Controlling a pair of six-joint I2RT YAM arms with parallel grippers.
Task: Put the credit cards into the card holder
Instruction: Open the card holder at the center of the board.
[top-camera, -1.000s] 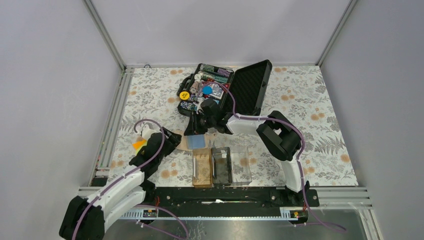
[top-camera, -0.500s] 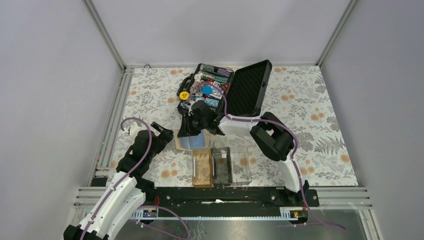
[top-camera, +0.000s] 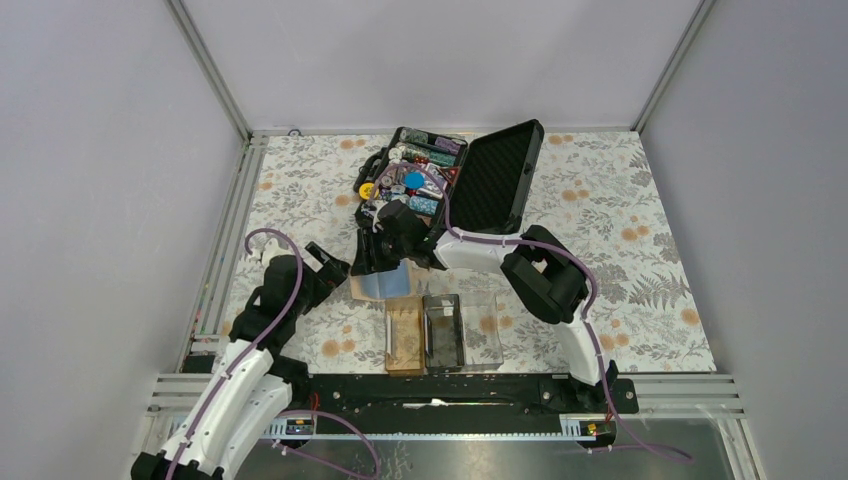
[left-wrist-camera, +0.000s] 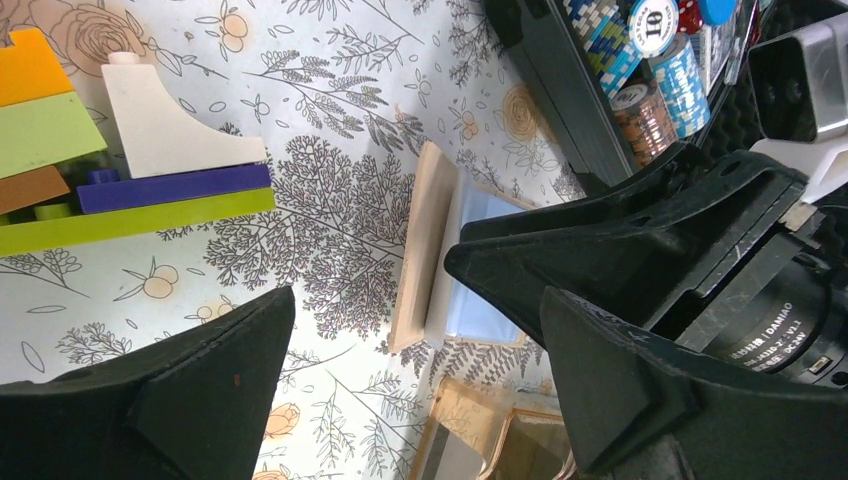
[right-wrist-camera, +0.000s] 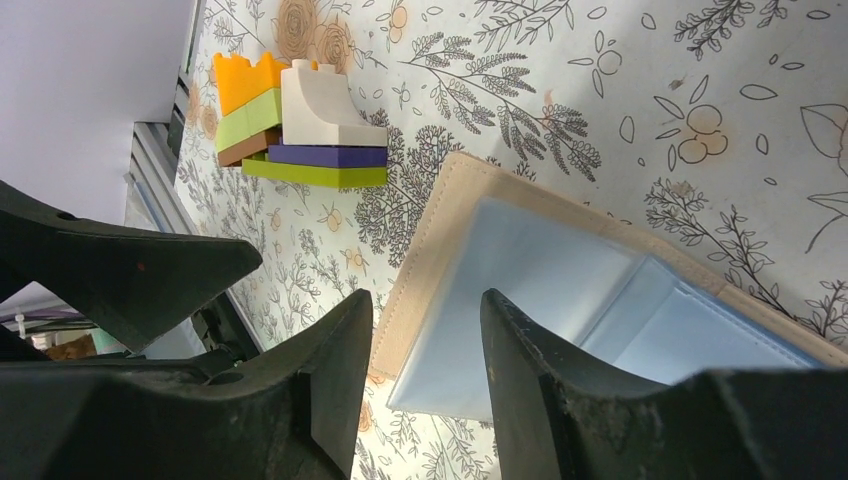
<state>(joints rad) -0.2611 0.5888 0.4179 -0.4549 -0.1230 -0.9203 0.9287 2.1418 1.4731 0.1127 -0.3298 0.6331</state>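
Observation:
The card holder (top-camera: 478, 330), a low clear tray with three compartments, stands near the table's front edge; its brown left compartment (left-wrist-camera: 470, 425) shows in the left wrist view. No credit cards show plainly. A tan wallet with pale blue lining (top-camera: 385, 284) (right-wrist-camera: 520, 270) lies flat just behind the holder. My right gripper (top-camera: 375, 260) (right-wrist-camera: 428, 345) hangs low over the wallet's left edge, jaws open, with the blue flap's corner showing between them. My left gripper (top-camera: 325, 263) (left-wrist-camera: 415, 300) is wide open just left of the wallet (left-wrist-camera: 425, 250), holding nothing.
An open black chip case (top-camera: 450, 175) full of poker chips (left-wrist-camera: 640, 70) stands behind the wallet, its lid raised to the right. A stack of toy bricks (left-wrist-camera: 120, 150) (right-wrist-camera: 300, 130) lies left of the wallet. A metal rail (top-camera: 225, 250) lines the table's left edge.
My left arm rose a little and its jaws spread wide. The right gripper shifted slightly left over the wallet and its jaws widened.

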